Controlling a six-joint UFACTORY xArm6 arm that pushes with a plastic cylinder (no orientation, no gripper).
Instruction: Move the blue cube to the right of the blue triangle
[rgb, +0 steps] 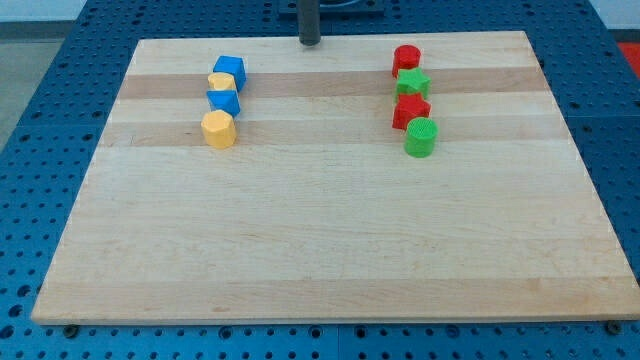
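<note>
The blue cube (230, 70) sits at the top of a column of blocks on the left part of the wooden board (330, 240). Below it lies a yellow block (220, 82), then the blue triangle (223, 101), then a yellow hexagonal block (218, 129). The four blocks touch or nearly touch one another. My tip (309, 42) is at the top edge of the board, to the right of and slightly above the blue cube, apart from every block.
A second column stands on the right: a red cylinder (406, 58), a green star-like block (412, 83), a red block (410, 110) and a green cylinder (421, 137). A blue perforated table surrounds the board.
</note>
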